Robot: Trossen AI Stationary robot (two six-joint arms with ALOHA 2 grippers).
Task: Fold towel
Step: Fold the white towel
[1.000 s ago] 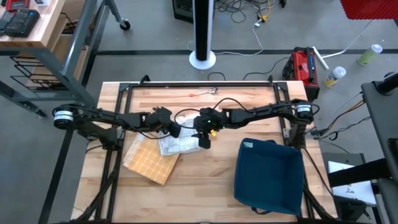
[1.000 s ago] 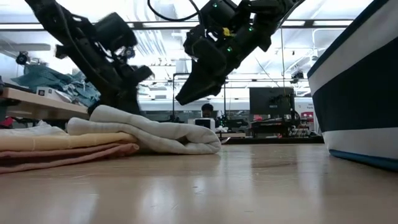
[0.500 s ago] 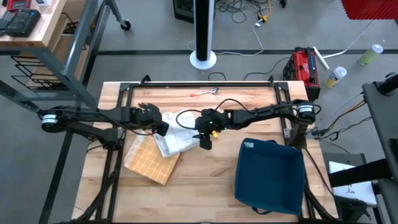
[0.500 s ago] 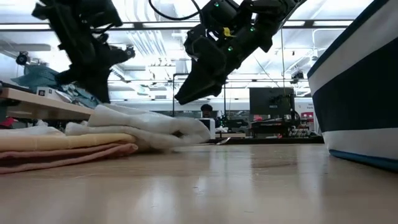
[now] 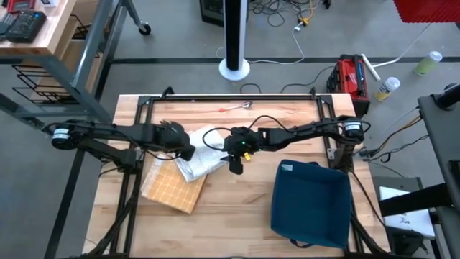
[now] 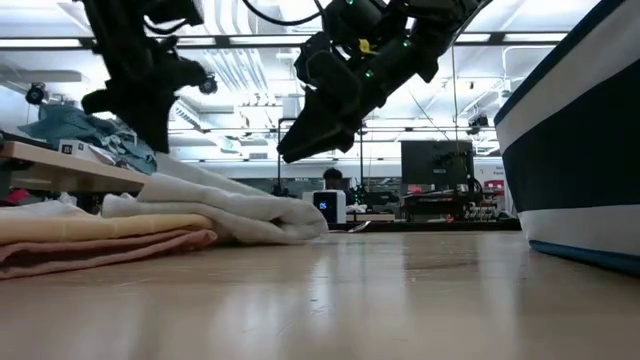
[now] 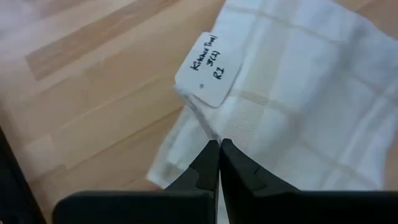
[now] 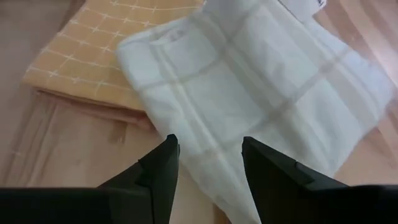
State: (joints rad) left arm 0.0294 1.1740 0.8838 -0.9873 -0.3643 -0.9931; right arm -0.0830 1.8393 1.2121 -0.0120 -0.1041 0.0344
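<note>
i'm mid-fold on the white towel [image 5: 202, 153], which lies on the counter [image 5: 237, 216] partly over the yellow towel [image 5: 172, 188]. my left gripper [image 7: 219, 144] is clenched on its edge by the tag [image 7: 206, 69]; next, carry that edge across. my right gripper [image 8: 207, 146] hovers released just above the white towel.

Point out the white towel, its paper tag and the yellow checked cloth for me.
white towel [image 8: 261, 93]: right wrist view, middle of the fabric.
paper tag [image 7: 208, 68]: left wrist view, centre of the label.
yellow checked cloth [image 5: 172, 183]: high view, middle of its top face.
</note>
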